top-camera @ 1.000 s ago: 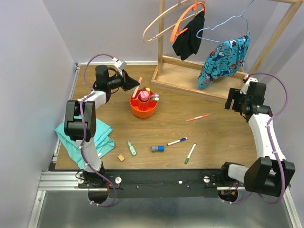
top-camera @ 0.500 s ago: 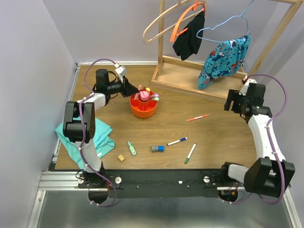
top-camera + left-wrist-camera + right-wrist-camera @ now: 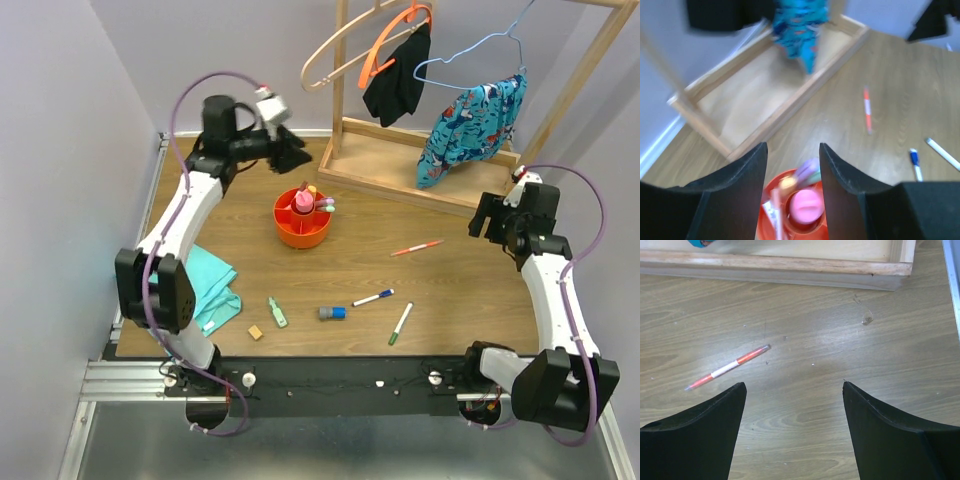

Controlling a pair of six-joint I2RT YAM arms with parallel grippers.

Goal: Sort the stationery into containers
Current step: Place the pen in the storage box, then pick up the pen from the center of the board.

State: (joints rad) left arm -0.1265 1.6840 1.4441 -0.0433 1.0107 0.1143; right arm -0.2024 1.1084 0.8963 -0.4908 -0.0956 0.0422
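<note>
The orange organiser (image 3: 303,225) stands left of centre on the table and holds several highlighters and markers, with a pink tube (image 3: 805,207) in its central cup. My left gripper (image 3: 290,155) hangs open above and behind it, nothing between its fingers; in the left wrist view the organiser (image 3: 815,231) shows below the gap. Loose on the table lie a red marker (image 3: 417,247), a blue-capped marker (image 3: 373,298), a green-capped marker (image 3: 400,323), a blue-grey piece (image 3: 331,313), a green highlighter (image 3: 277,312) and a tan cube (image 3: 256,332). My right gripper (image 3: 490,215) is open and empty, right of the red marker (image 3: 727,367).
A wooden rack base (image 3: 420,170) with hanging clothes and hangers fills the back right; its edge (image 3: 775,262) lies just beyond my right gripper. A teal folded cloth (image 3: 205,290) lies at the table's left edge beside the left arm.
My left gripper has risen and pulled back from the organiser's rim, and its jaws have opened. The thin marker it carried now stands in the organiser. The right arm has barely moved.
</note>
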